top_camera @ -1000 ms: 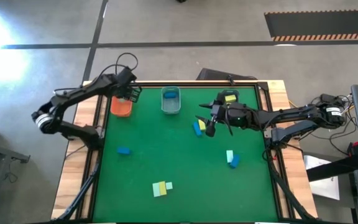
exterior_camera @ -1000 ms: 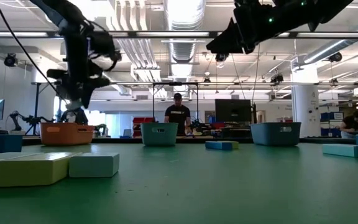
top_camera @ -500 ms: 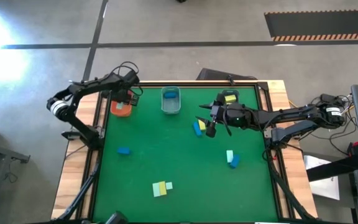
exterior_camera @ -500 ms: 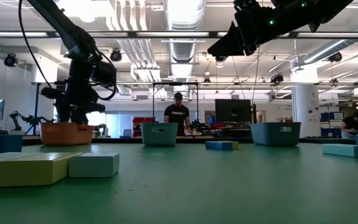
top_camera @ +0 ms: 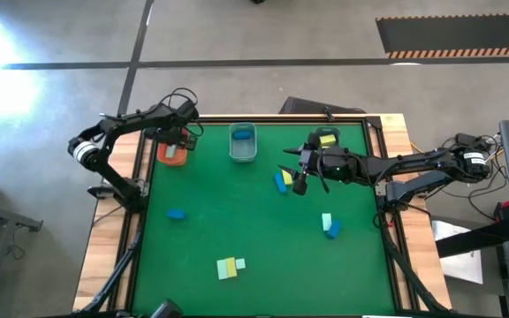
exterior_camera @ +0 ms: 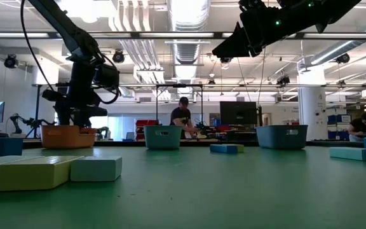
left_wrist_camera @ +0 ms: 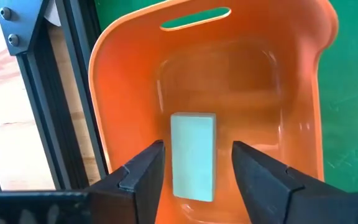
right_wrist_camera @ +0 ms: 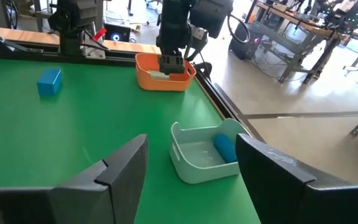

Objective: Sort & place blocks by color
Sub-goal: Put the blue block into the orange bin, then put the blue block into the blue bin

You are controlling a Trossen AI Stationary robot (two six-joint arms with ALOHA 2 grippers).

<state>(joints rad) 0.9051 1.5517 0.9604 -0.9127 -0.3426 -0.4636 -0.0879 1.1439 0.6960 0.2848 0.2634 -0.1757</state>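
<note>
Mint block (left_wrist_camera: 193,155) lies in your orange bin (left_wrist_camera: 123,87), left gripper (left_wrist_camera: 194,177) fingers spread around it; right gripper (right_wrist_camera: 191,168) hovers mid-table, fingers spread.

Orange bin (top_camera: 172,153) at the green table's (top_camera: 254,238) far-left corner, mint-green bin (top_camera: 243,144) beside it, person (exterior_camera: 182,119) in the room behind

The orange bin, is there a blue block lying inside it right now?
No, the left wrist view shows only a pale mint green block on the floor of the orange bin, between the left gripper's open fingers.
</note>
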